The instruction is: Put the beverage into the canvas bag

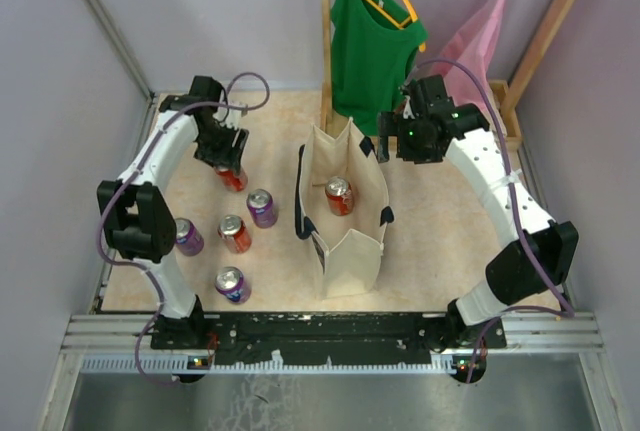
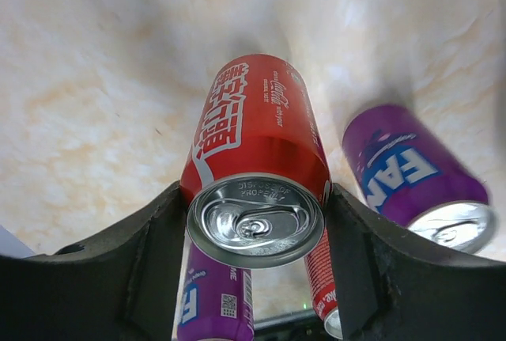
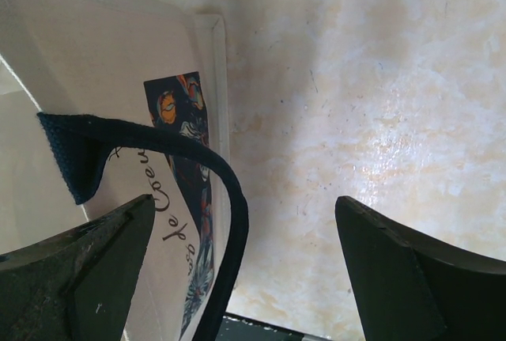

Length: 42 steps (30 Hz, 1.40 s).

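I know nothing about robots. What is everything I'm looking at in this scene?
canvas bag: one, beige with navy handles, standing open mid-table.
red cans: three; one inside the bag, one between the left fingers, one on the table left of the bag.
purple cans: three, on the table left of the bag.
tank top: one, green, hanging at the back.
garment: one, pink, hanging back right.
wooden post: one, pale, behind the bag.
table: one, mottled beige.
arms: two, white and black, left and right.
left fingers: black, either side of a red can; grip unclear.
right fingers: black, wide open above a bag handle.
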Each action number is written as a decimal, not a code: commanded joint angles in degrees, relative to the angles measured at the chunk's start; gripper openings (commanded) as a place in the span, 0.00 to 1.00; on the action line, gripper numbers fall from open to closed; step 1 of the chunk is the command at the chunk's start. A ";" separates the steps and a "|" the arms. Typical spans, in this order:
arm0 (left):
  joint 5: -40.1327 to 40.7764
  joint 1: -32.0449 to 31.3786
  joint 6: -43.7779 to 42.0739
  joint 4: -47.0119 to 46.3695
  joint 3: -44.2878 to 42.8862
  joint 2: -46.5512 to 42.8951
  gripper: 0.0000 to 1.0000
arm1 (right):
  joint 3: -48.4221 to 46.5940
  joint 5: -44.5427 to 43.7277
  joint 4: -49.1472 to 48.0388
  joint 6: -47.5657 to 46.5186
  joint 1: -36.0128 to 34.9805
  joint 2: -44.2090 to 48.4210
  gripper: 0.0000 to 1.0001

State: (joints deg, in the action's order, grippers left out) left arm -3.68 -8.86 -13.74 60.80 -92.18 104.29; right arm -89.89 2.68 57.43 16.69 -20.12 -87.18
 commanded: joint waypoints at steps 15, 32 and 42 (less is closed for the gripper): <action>-21.95 -12.43 0.09 0.93 -44.19 2.13 0.00 | 3.24 0.67 -2.77 0.36 -0.27 4.36 0.97; -19.32 -31.15 -7.66 4.17 -32.63 -2.41 0.00 | 10.91 -0.71 -3.70 1.68 -0.27 12.08 0.97; -15.62 -34.98 -12.35 5.91 -23.57 -2.45 0.00 | 13.40 -0.72 -4.37 0.56 -0.27 13.45 0.97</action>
State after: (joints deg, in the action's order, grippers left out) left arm -19.77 -42.00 -22.92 68.16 -116.64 104.99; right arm -76.20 2.15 55.05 18.15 -20.12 -75.35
